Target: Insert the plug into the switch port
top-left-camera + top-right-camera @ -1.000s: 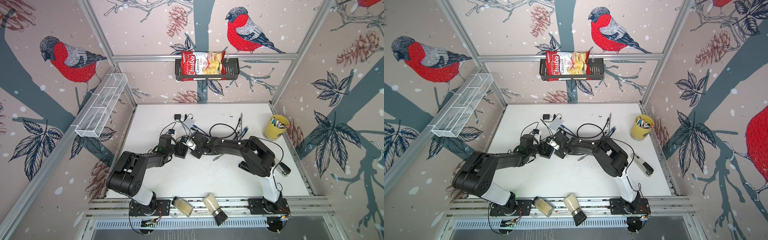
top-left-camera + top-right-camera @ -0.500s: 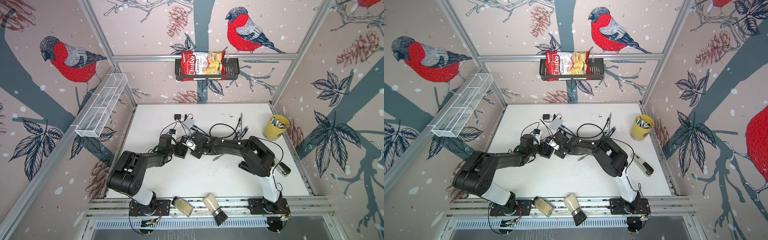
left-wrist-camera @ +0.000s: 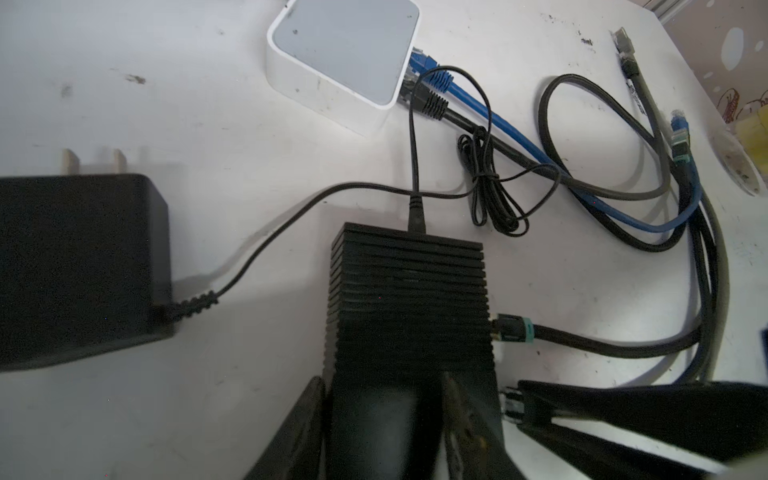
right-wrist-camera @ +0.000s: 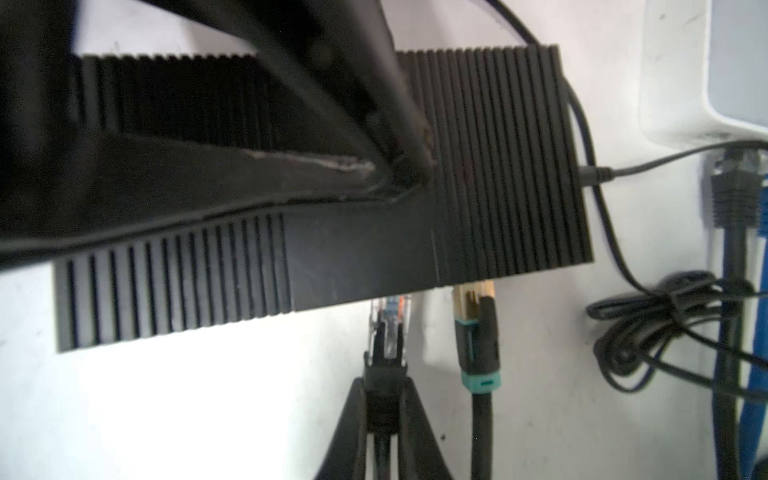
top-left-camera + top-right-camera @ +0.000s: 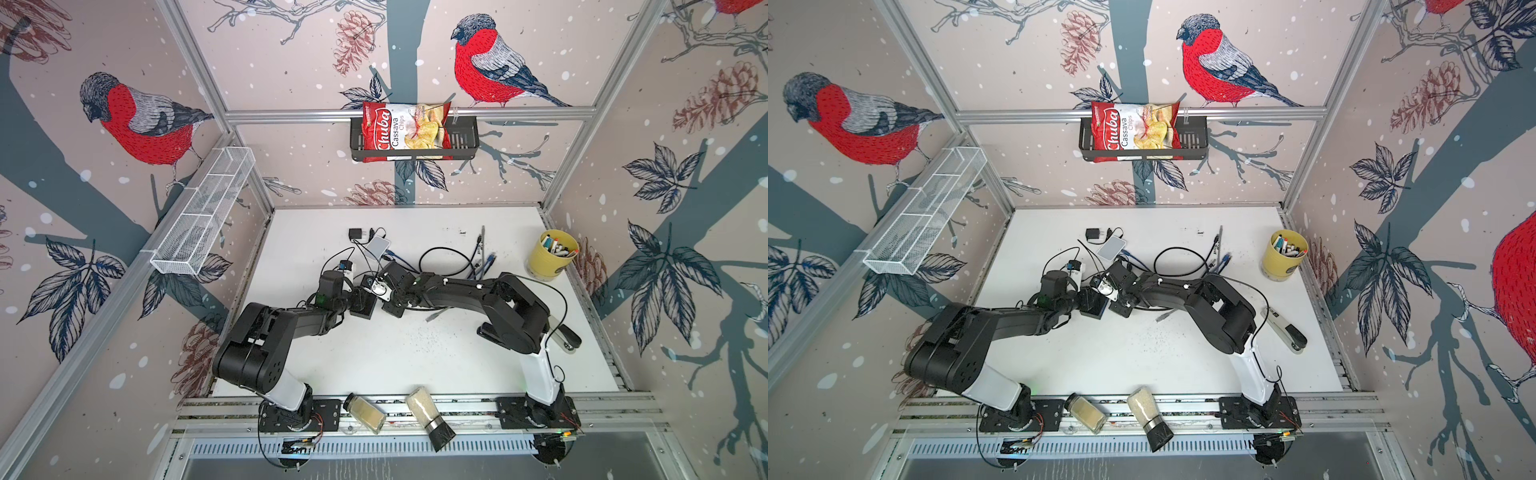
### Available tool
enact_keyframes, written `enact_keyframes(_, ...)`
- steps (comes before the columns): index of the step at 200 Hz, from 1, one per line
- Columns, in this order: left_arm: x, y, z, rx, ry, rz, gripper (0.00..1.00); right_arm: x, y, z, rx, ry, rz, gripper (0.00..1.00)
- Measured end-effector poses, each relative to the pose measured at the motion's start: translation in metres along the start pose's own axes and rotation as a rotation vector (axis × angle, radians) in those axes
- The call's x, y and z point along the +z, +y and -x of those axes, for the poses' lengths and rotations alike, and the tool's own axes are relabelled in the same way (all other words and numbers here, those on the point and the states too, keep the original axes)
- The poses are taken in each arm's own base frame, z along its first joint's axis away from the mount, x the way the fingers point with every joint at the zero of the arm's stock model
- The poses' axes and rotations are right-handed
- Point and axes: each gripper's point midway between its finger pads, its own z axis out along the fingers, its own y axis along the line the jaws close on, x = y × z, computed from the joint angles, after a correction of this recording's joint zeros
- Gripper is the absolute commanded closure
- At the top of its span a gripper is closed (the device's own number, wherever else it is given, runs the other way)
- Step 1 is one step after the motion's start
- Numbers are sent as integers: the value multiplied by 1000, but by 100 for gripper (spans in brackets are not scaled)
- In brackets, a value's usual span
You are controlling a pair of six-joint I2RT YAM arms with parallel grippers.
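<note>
Item: switch (image 3: 407, 291), clamped by left gripper (image 3: 384, 384) to brace against insertion push; clear plug (image 4: 390, 316), pinched in closed right gripper (image 4: 384, 386), tip at port face, 3 o'clock side in both top views, seemingly not fully home.

A red snack bag (image 5: 405, 132) (image 5: 1136, 132), seen in both top views standing in a black basket (image 5: 465, 139) (image 5: 1194, 137), carries the brand "Chuba" in large white script, with "Cassava Chips" printed beside it in smaller dark letters on a white field.
</note>
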Motion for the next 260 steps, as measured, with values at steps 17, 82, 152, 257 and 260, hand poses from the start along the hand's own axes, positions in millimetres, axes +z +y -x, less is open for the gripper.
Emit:
enact_keyframes(17,-1,-1,-1,0,-2,-2,56,-2,1,0,-6,-14,-2,95)
enact_keyframes(82,-2,-5,1,-11,-26,-17,57,-16,3,3,-25,-98,-14,95)
enact_keyframes(152,-1,-6,-5,-17,-27,-15,59,-5,8,-4,-16,-105,13,96)
enact_keyframes(257,6,-14,-5,30,-54,-13,61,-2,7,-3,15,-115,14,96)
enact_keyframes(260,6,-14,-5,30,-54,-13,61,-2,7,-3,17,-114,14,96)
